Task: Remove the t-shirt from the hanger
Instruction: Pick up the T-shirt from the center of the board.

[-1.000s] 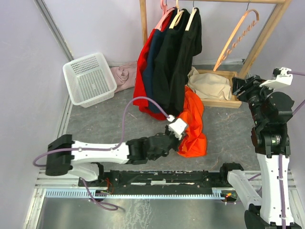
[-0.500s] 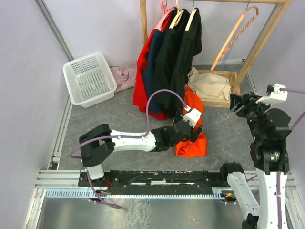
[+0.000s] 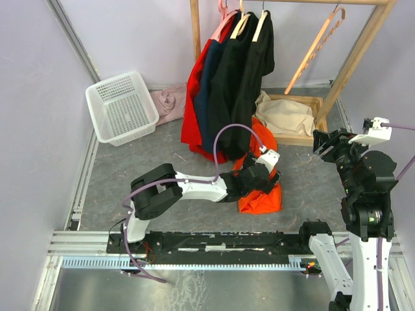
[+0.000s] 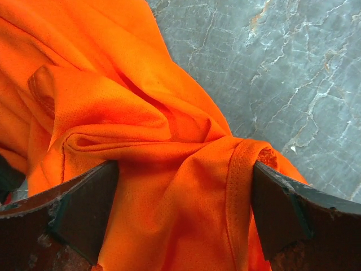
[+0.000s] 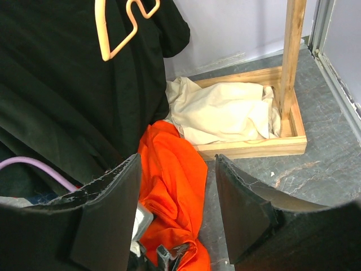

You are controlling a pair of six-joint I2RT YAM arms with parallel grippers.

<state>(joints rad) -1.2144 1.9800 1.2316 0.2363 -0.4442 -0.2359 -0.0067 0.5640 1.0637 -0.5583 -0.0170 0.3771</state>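
The orange t-shirt lies off the hanger in a crumpled heap on the grey floor, below the hanging clothes. My left gripper hovers low over it, open, and in the left wrist view its fingers stand wide apart on either side of loose folds of the t-shirt without pinching them. The bare pink hanger hangs tilted from the rail at the right. Off to the right, my right gripper is open and empty, looking toward the t-shirt and the hanger.
Dark shirts and a red one hang on the wooden rack just behind the heap. A beige cloth fills the rack's wooden base tray. A white basket and a pink cloth lie at the back left.
My left gripper opened and let go of the orange t-shirt, then reached further right over it. The t-shirt slumped into a lower heap. The bare hanger swung left.
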